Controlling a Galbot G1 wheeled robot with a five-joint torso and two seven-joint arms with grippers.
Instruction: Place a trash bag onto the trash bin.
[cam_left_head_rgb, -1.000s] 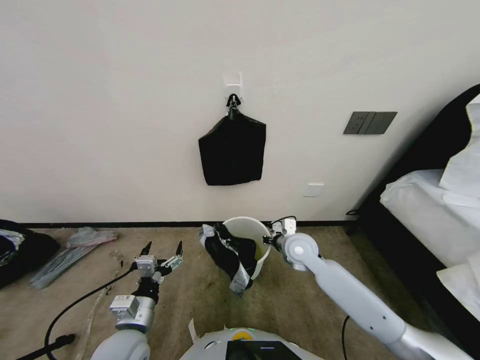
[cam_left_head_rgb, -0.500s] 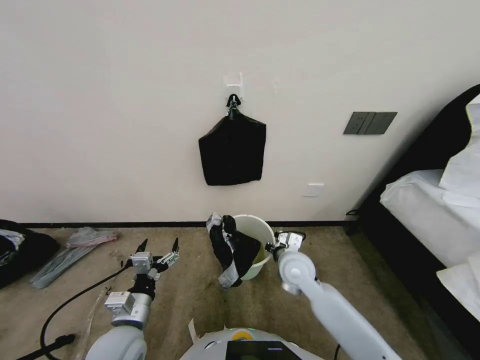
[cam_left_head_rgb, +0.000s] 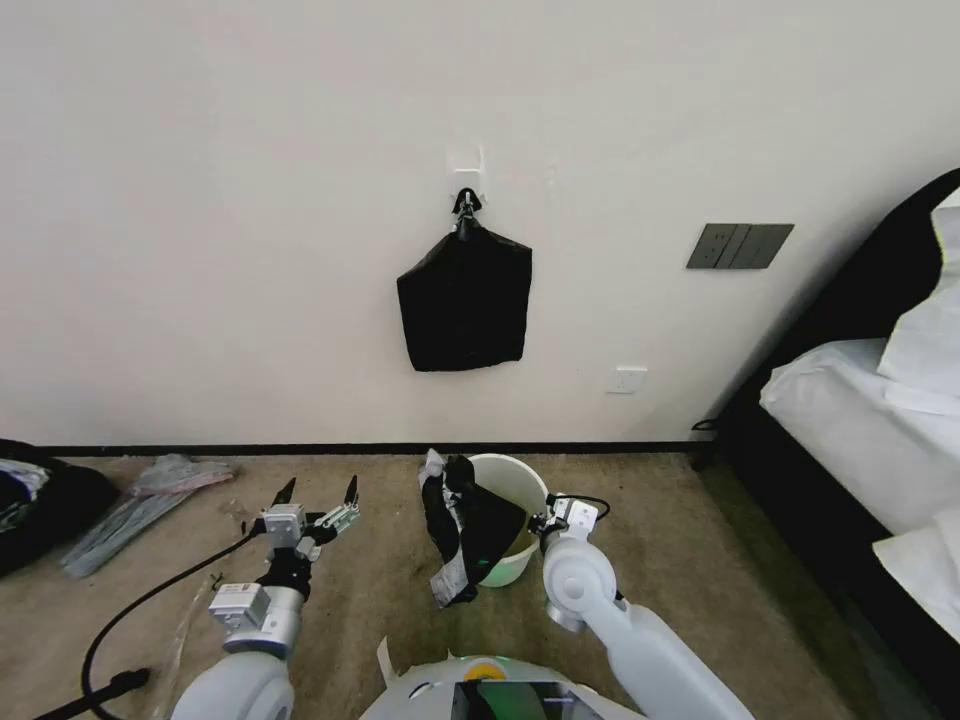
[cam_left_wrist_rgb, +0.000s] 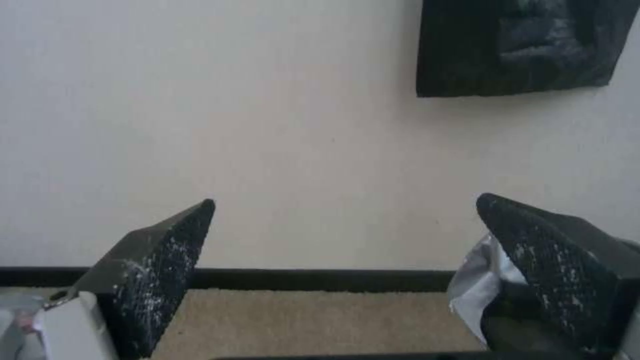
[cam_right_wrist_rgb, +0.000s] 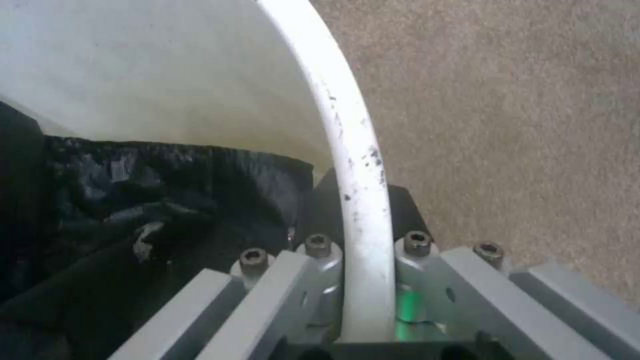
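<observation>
1. The bin (cam_left_head_rgb: 510, 520) has been drawn back from the wall toward the robot over the last second, and now stands on the carpet (cam_left_head_rgb: 640, 560) just ahead of the base; it appears upright, mouth up
2. The right gripper (cam_left_head_rgb: 545, 522) is closed on the bin rim at the bin's right side; in the right wrist view the rim (cam_right_wrist_rgb: 357, 200) is seen running between the two fingers, one inside the bin and one outside
3. The bag (cam_left_head_rgb: 465, 525) has come along with the bin. It is draped over the left part of the rim, part hanging down outside, part lying inside
4. Judged: the bin has been repositioned, not lined; the bag is bunched on one side and its mouth is not yet spread around the rim
5. The left gripper (cam_left_head_rgb: 318, 494) has stayed where it was, raised over the carpet to the left of the bin, well apart from it, fingers spread wide and empty
6. Bin contents: black bag film against the inner wall (cam_right_wrist_rgb: 153, 195); pale wall bare above it, yellowish tint lower down. Nothing else is made out inside
7. A separate black bundle (cam_left_head_rgb: 465, 300) hangs from a wall clip above the bin, untouched
</observation>
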